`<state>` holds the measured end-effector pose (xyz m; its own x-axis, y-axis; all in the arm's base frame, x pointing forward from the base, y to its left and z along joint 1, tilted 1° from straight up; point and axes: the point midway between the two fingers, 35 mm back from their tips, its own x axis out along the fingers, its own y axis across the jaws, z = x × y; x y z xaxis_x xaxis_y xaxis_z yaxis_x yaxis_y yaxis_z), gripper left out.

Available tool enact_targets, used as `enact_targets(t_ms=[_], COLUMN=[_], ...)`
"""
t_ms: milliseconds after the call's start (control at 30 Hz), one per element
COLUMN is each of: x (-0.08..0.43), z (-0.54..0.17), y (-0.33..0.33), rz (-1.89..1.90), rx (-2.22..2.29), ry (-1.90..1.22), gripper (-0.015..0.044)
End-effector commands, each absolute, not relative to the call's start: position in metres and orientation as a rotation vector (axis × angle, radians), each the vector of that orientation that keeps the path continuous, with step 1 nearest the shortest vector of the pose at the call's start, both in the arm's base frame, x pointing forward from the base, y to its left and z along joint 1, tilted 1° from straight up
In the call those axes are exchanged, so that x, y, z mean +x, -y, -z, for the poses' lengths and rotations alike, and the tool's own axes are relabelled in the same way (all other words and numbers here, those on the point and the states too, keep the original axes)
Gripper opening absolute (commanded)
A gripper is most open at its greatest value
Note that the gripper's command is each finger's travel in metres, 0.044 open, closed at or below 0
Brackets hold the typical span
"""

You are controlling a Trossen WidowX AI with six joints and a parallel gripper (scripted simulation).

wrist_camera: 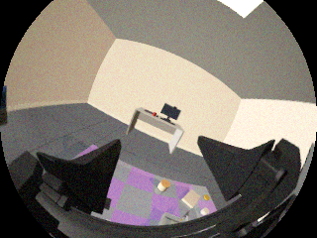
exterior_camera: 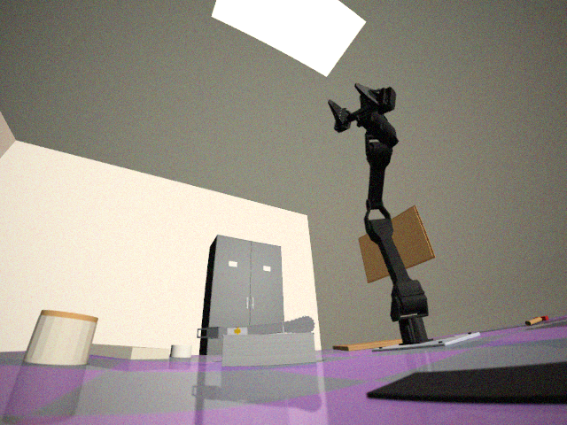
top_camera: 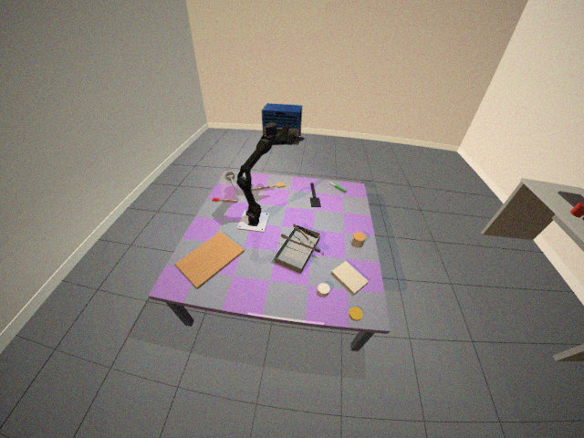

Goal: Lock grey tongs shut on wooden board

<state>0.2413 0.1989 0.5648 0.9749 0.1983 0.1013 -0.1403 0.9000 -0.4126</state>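
Going left to right in the top view, I first see the wooden board [top_camera: 210, 259] flat on the bench [top_camera: 245, 294], and the tongs are not on it. Next comes my arm, reared up high, with the end effector [top_camera: 301, 138] [exterior_camera: 342, 92] [wrist_camera: 160, 142] spread wide and nothing in it. I think I am at the very start, the step of going to get the tongs. My next move should be to swing down to them, staying spread, and get one finger on each side. Then I would lift them, turn the tips up, squeeze them shut and lay them on the board. Further right are the grey tongs [top_camera: 301, 242] [exterior_camera: 265, 328], lying across the roasting tin [top_camera: 288, 264] [exterior_camera: 268, 350]. They look long and thin, with a small yellow mark on the side and a bumpy, rounded end. Their arms look apart, like a narrow V.
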Motion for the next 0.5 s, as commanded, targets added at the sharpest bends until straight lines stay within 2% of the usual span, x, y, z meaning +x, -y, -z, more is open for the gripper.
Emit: enact_targets(t_ms=[0,267,467], x=[0.26,0.329,0.356], z=[-0.553,-0.504,-0.48], y=[-0.198,-0.176,-0.16], rz=[-0.163,-0.083,-0.053], rx=[-0.452,-0.482,-0.502], ry=[0.108,-0.072,-0.162], gripper=[0.044,0.044,0.044])
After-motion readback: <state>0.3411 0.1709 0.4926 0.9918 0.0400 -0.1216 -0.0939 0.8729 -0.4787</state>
